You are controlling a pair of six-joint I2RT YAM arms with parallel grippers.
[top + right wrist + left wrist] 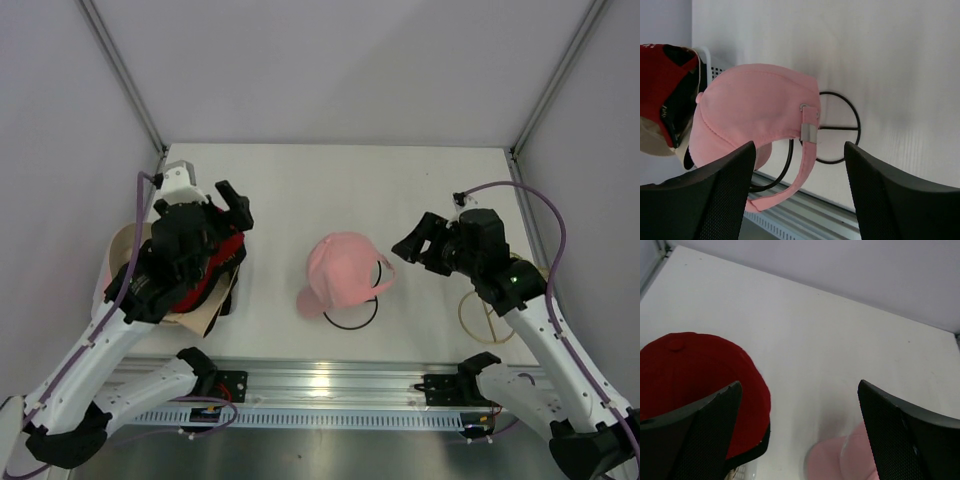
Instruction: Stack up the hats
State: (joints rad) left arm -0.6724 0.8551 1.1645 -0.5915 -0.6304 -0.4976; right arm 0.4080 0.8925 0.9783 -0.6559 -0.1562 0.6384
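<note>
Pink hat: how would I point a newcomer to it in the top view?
Start at the white table and look to its middle. The pink hat sits there over a black wire hoop. It is the only pink thing: the hats at the left are red, black and beige.

On the table (330, 180), in the centre of the top view, a strapback cap (340, 270) lies on a wire hoop frame (352, 322), which shows at the cap's lower edge. At the left, a baseball cap (205, 288) lies on a wide-brimmed hat (120, 255). At the lower right lies a second hoop frame (480, 322), well apart from the strapback cap.
</note>
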